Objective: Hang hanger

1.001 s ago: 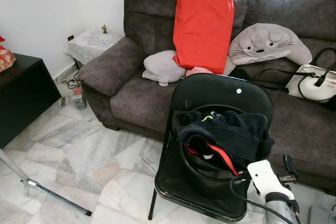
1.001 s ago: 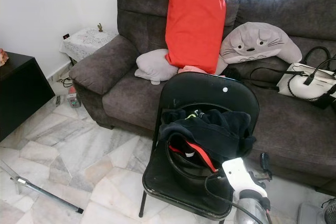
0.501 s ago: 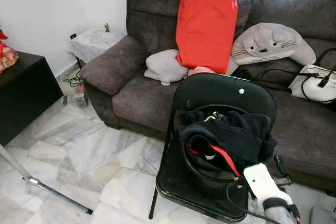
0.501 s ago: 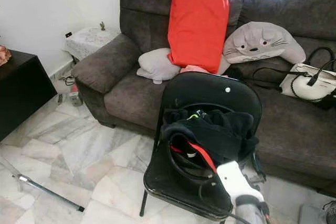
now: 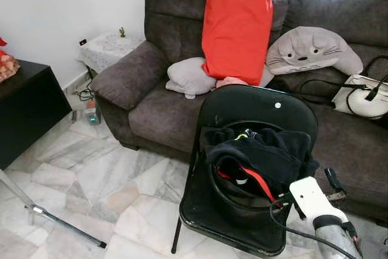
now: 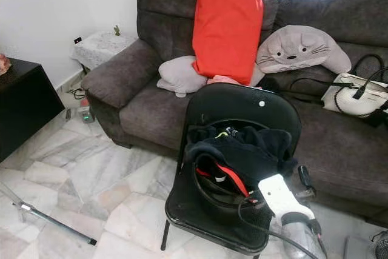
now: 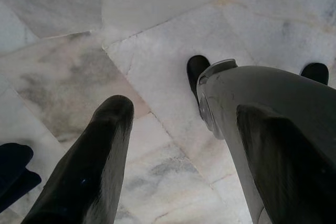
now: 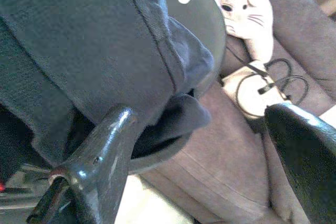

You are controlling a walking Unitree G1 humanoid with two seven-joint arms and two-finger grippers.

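The right arm [image 5: 324,222] is raised from the near right corner of the scene, its white wrist housing reaching toward the right edge of a black folding chair [image 5: 254,110]. The right gripper [image 8: 199,150] is seen in its wrist view with the two black fingers [image 8: 100,156] spread wide apart; nothing is held between them. One finger lies close against the dark clothing [image 5: 267,153] heaped on the chair, though contact cannot be confirmed. The left gripper [image 7: 178,150] is pointed down at the floor, its fingers parted and empty, beside a grey part of the robot's body.

The dark clothing is piled in a black round basket [image 5: 233,195] set on the chair seat, with a red strip [image 5: 257,181] showing among the folds. A hanger cannot be made out for certain in the pile.

The chair is placed on a pale marble-tiled floor [image 5: 103,174], just in front of a dark grey-brown sofa [image 5: 157,107]. On the sofa, a red pillow [image 5: 236,25] is propped upright against the backrest, a small grey cushion [image 5: 189,78] lies to its left, and a grey cat-faced plush cushion [image 5: 312,50] leans to its right. A white handbag [image 5: 364,98] with black straps rests at the far right of the seat. A black cabinet [image 5: 27,110] stands at the left, a small table with a lace cloth [image 5: 109,50] sits beside the sofa arm, and a metal pole [image 5: 60,225] lies on the floor at the near left.
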